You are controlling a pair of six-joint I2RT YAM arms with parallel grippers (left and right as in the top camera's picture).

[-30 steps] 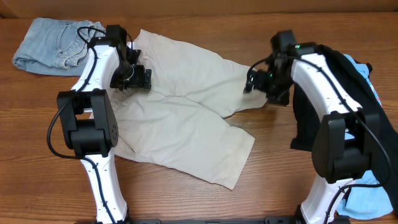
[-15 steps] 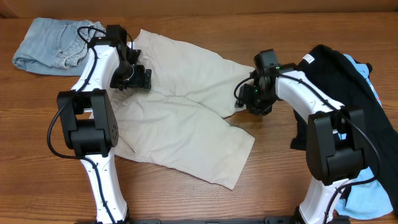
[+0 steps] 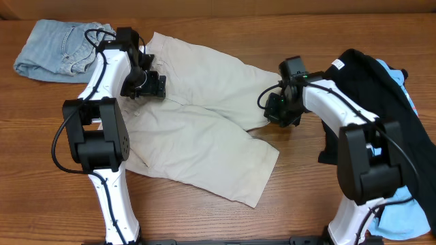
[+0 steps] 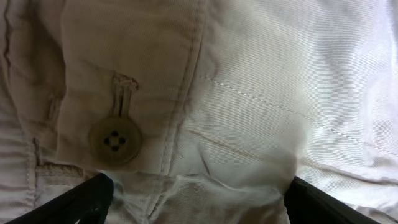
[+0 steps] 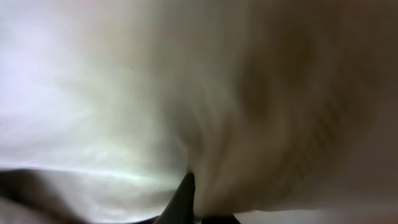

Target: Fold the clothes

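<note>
Plainly, left jaws sit spread wide on the khaki shorts (image 3: 204, 143); right jaws are shut.

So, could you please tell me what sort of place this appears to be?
Probably a robotics lab bench set up for laundry folding: the left arm and right arm stand at a wooden table, with khaki shorts spread between them and denim shorts lying aside.

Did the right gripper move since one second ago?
Yes. The right gripper moved left and down in the overhead view, to the khaki shorts' hem.
</note>
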